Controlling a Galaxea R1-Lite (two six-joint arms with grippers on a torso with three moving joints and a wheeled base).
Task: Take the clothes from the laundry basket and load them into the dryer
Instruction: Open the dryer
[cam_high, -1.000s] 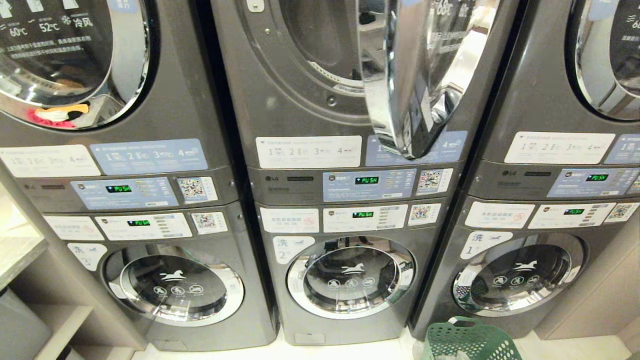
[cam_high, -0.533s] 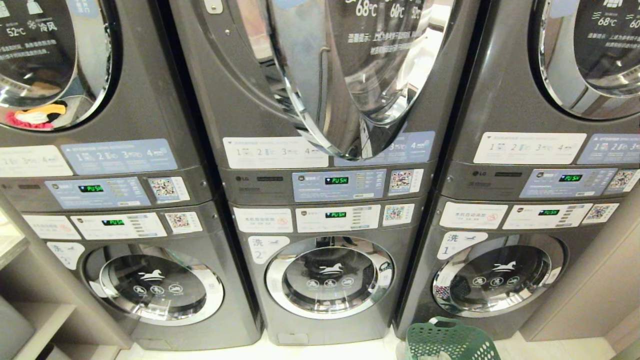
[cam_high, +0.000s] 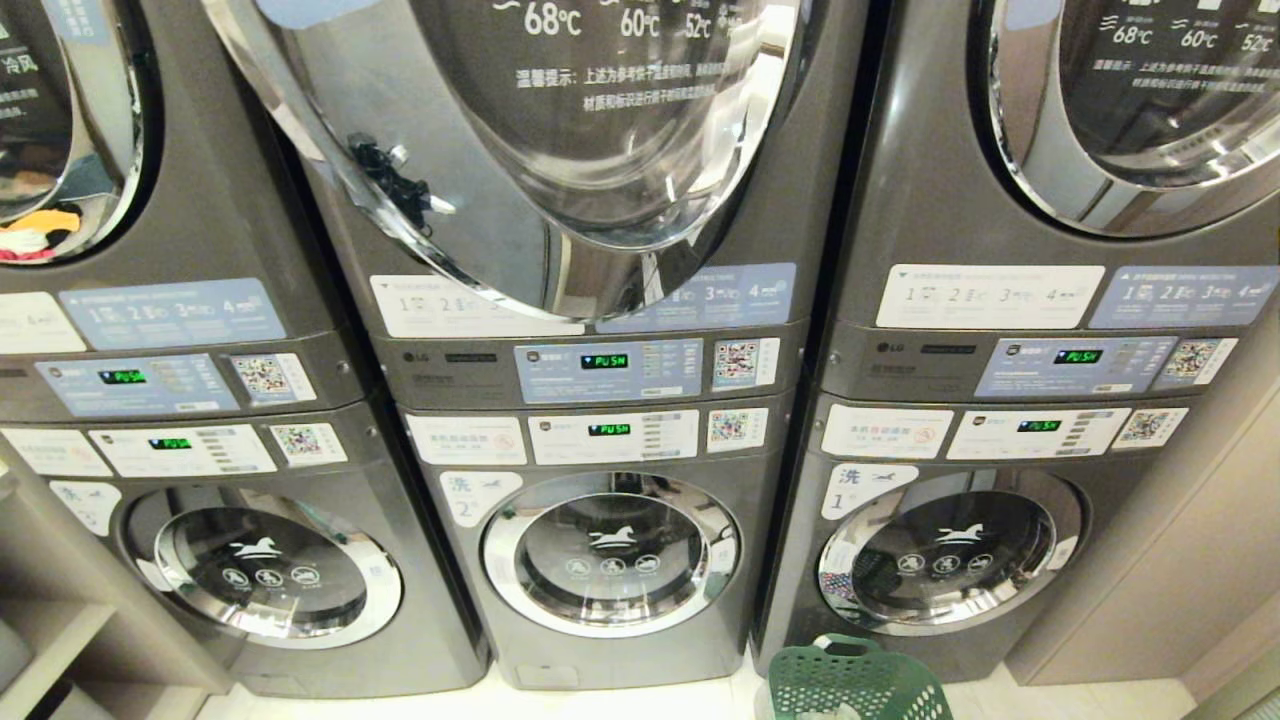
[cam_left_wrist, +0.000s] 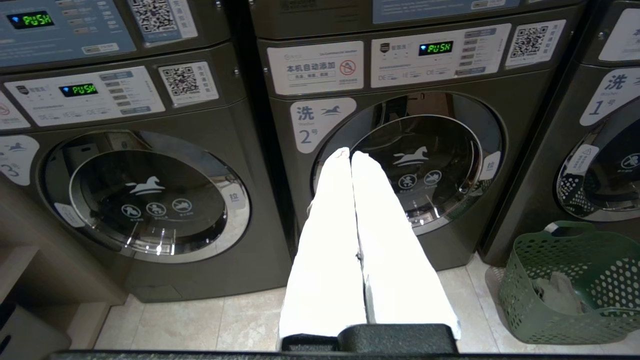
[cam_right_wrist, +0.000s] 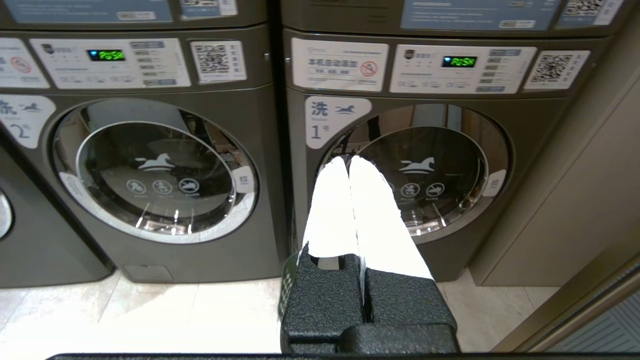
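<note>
**Head view: dryer door swung out, basket waiting on the floor**

Head view is showing the dryer (cam_high: 560, 150) in the middle stack with its big chrome-rimmed door standing in front of the opening. The laundry basket (cam_high: 850, 685) is sitting on the floor by the right-hand stack, and the clothes (cam_left_wrist: 552, 292) are lying inside it. The left gripper (cam_left_wrist: 350, 155) and the right gripper (cam_right_wrist: 348, 162) are both hanging low before the washers, fingers pressed together, holding nothing. Judging by this, the pick-up step is not yet underway; next, one gripper needs to be opening and reaching down into the basket.
</note>
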